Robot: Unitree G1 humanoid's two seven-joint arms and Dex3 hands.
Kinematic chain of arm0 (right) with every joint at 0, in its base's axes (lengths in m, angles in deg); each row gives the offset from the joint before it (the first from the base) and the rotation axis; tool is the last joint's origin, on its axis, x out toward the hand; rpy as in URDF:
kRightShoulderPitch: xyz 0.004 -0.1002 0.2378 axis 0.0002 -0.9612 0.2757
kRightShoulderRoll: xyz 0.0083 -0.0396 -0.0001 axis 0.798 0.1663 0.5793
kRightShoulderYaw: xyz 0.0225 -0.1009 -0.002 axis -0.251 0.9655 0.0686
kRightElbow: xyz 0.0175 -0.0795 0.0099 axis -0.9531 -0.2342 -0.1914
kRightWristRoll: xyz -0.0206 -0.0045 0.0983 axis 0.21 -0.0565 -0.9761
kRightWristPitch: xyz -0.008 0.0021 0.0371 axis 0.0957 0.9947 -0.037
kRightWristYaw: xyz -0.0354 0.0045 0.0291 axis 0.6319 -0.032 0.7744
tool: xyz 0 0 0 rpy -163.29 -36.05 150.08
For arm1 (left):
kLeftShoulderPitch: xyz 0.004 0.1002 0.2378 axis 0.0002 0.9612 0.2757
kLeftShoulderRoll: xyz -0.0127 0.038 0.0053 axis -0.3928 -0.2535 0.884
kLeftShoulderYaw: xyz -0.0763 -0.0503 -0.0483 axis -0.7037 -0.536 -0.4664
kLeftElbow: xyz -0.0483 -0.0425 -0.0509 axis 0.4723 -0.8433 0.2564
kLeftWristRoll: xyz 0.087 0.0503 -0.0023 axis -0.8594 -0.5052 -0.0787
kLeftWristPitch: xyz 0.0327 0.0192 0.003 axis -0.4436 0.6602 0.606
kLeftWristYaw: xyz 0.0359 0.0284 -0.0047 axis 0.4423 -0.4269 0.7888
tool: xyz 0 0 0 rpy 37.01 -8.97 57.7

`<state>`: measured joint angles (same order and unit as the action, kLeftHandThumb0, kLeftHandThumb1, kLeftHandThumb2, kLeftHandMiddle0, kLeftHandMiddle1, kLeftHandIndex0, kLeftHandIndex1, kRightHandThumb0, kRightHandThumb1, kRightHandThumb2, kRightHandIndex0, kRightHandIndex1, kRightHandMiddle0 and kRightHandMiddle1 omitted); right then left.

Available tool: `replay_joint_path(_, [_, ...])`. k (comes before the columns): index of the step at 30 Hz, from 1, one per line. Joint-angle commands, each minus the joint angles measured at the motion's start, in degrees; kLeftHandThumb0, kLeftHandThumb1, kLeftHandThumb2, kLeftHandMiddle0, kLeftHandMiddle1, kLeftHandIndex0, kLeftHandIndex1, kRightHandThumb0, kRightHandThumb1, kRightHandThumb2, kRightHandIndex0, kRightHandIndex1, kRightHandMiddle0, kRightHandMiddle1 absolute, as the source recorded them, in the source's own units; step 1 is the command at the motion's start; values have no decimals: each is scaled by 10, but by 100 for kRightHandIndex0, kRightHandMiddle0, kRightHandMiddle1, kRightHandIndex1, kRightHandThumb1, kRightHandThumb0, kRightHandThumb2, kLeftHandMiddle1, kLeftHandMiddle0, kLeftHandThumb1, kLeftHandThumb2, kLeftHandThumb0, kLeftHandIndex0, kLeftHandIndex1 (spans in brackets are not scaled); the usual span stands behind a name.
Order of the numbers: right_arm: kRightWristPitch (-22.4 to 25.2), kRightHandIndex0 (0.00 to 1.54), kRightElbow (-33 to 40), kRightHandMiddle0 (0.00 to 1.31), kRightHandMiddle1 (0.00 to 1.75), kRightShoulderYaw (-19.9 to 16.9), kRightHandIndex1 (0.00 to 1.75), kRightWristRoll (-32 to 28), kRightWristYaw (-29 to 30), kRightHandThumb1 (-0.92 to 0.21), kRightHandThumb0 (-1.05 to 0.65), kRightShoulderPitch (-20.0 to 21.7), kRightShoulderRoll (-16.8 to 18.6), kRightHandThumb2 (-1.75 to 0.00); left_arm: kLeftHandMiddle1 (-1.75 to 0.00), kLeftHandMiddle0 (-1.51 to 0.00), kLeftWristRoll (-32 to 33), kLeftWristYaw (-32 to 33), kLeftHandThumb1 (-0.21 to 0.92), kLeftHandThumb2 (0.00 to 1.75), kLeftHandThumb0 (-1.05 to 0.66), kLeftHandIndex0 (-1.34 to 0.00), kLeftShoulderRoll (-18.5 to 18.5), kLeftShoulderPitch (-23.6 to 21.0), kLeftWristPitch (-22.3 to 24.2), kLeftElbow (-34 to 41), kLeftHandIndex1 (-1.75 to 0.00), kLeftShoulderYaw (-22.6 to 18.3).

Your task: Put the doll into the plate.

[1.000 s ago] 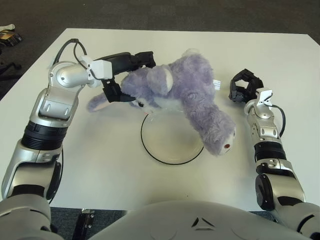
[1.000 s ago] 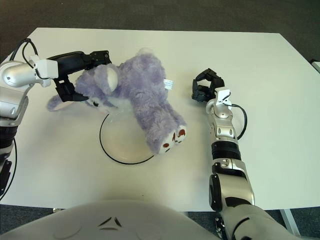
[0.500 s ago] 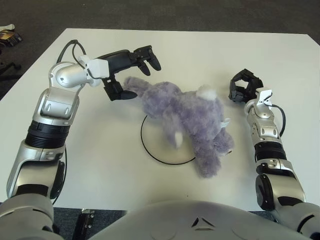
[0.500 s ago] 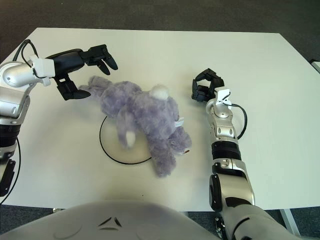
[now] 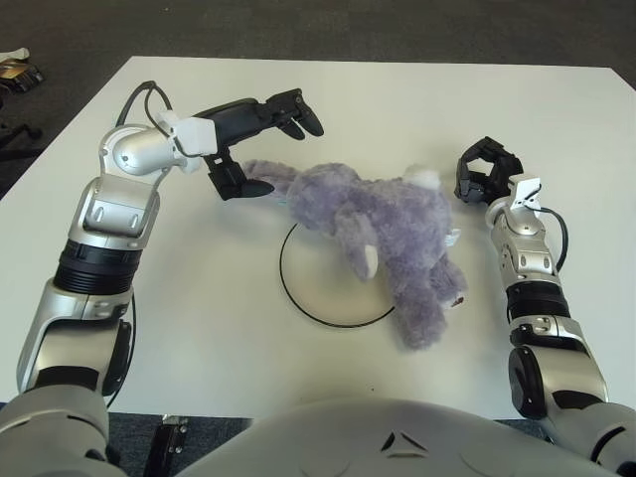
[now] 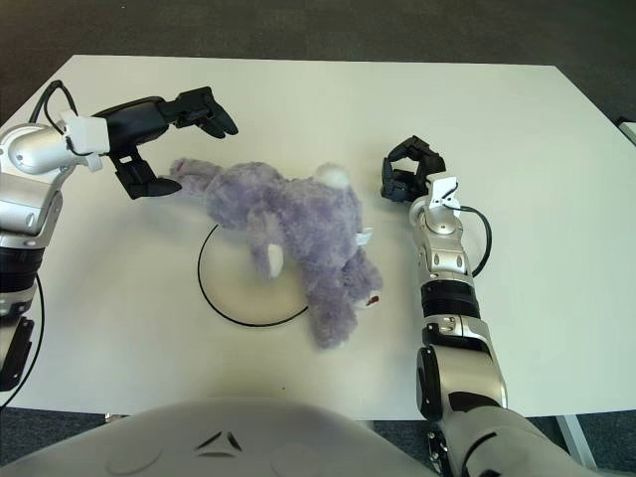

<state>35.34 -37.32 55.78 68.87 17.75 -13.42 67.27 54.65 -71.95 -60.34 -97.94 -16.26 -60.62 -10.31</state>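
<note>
**Doll dropped across plate, left robot hand let go**

The purple plush doll (image 5: 383,224) now lies flopped on the white tabletop (image 5: 199,328), body draped over the right and far part of the plate (image 5: 308,288), w/ its feet end hanging past the plate's right rim toward the near side. One limb stretches left toward the left robot hand (image 5: 260,139). Approx. half the doll is over the plate, rest on the tabletop beside it.

Vs 1 s ago: the doll was then held up at its left end by the left robot hand, slung higher over the plate. 0.5 s ago it was already released & falling flat; since then it has settled a bit, rolled slightly, one pale-tipped paw now pointing down over the plate centre.

Left robot hand: fingers spread, holding nothing, just left of the doll's outstretched limb; upper fingers raised above it, thumb close to the limb tip, contact unclear.

Right robot hand (image 5: 485,169): fingers curled, empty, unchanged, just right of the doll's far end.
</note>
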Motion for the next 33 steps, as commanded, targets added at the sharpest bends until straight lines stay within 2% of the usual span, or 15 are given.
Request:
replay_joint_path(1, [24,135,-13,59,175,1,175,1,-3,-34,-48,-22,2,-129,-99,-3,7,-5,12,127,-38,0,-5,3,4,-3,-117,-3])
replay_joint_path(15, [15,135,-20,60,175,1,175,0,-12,-33,-48,-21,-2,-130,-98,-3,4,0,12,129,-35,0,-4,7,1,-2,-117,-2])
replay_joint_path(24, [14,135,-18,57,175,0,175,0,-13,-37,-46,-24,-3,-125,-99,-5,-10,23,13,126,-41,0,6,10,-38,-20,-115,-2])
replay_joint_path(29, [13,135,-16,57,175,0,175,1,-15,-37,-46,-27,-5,-125,-100,-6,-17,35,13,125,-43,0,9,13,-43,-19,-113,-1])
replay_joint_path(33, [-15,133,-13,57,175,9,175,24,1,-37,-47,-33,-10,-126,-100,-7,-22,49,15,123,-45,0,14,17,-47,-20,-112,-2])
